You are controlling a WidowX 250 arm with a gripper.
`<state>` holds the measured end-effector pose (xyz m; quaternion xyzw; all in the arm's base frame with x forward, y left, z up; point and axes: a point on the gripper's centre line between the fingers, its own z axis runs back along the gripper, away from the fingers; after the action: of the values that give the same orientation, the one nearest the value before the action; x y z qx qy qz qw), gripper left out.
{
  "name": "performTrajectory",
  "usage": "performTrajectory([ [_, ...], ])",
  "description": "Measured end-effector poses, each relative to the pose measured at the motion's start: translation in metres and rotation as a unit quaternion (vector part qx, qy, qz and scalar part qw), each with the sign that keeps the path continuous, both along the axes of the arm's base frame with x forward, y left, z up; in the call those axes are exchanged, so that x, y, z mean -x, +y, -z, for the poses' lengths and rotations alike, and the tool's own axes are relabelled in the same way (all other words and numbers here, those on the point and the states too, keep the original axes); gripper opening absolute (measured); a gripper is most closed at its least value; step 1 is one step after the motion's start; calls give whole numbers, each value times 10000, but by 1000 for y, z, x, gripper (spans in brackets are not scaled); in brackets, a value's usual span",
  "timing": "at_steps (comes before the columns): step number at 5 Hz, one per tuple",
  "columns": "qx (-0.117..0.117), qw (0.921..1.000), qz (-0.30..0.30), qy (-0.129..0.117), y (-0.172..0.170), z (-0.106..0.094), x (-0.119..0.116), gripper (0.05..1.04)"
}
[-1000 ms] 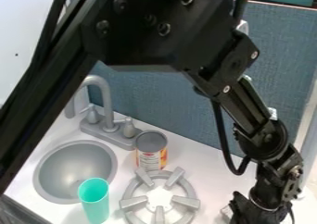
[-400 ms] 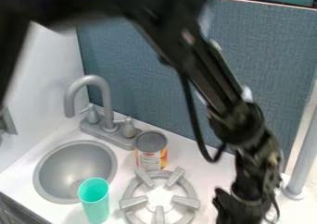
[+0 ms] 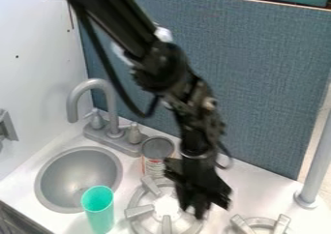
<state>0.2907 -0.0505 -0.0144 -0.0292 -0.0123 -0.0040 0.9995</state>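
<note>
The black gripper (image 3: 194,210) hangs low over the right side of the grey stove burner (image 3: 142,211), with nothing seen held at its tip. Just behind and left of it stands a can (image 3: 155,153) with a grey top, its right side partly covered by the gripper. A teal cup (image 3: 99,210) stands upright to the left of the burner, at the front edge of the sink. I cannot tell how the gripper's jaws stand.
A round grey sink (image 3: 71,180) lies at the left, with a grey faucet (image 3: 110,105) behind it. A second burner (image 3: 262,224) is at the lower right, near a grey post (image 3: 317,165). A blue panel (image 3: 259,83) stands behind the counter.
The arm and gripper have swung left from the lower right to the grey burner, uncovering the second burner and the post. The cup and can have stayed put.
</note>
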Motion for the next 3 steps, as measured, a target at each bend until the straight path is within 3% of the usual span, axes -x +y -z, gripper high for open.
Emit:
performTrajectory([
  [1, -250, 9920, -1231, 84, 28, 6, 7, 340],
  [2, -422, 9696, -2375, 408, 36, 17, 9, 340],
  [3, -420, 9573, -2761, 754, 47, 42, 5, 340],
])
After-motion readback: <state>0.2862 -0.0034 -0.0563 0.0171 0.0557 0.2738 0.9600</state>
